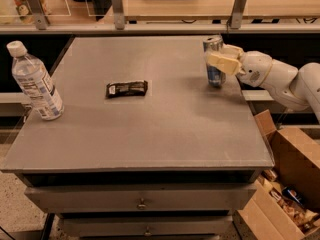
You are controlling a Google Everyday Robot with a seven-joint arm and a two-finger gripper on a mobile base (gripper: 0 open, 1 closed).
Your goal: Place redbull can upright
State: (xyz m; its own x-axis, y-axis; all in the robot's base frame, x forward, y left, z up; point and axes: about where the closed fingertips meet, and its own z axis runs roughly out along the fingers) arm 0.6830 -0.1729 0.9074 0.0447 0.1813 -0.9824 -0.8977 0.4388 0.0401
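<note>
Now the tool (216,60) is starting to open around the can (216,77). Its pale fingers (222,63) are wrapped over the middle of the can body, from the side where the white arm comes in. The can is upright, or nearly so. It stands well to the right of the bar (127,88) in the view and a little further back, close to the edge of the tabletop (165,134). I cannot tell whether its base already rests on the surface or hangs just above it.

In my judgement, several things could go wrong. The can is slim and tall with a small round base, so it tips easily. If the fingers open further while the base is not flat down, or if one finger drags on the smooth wall when it pulls away, the can may fall and roll. It is at the edge far from the bar, so a rolling can could drop off toward the cardboard box (290,154) below.

The can is thin shiny metal, silver with blue, so it is probably slippery and easy to dent under a hard squeeze. The tabletop is flat, grey and matte, a good standing surface. The bar is a flat dark wrapper. The bottle (35,81), clear plastic with a white cap, stands upright far to the left of the bar and is no obstacle.
</note>
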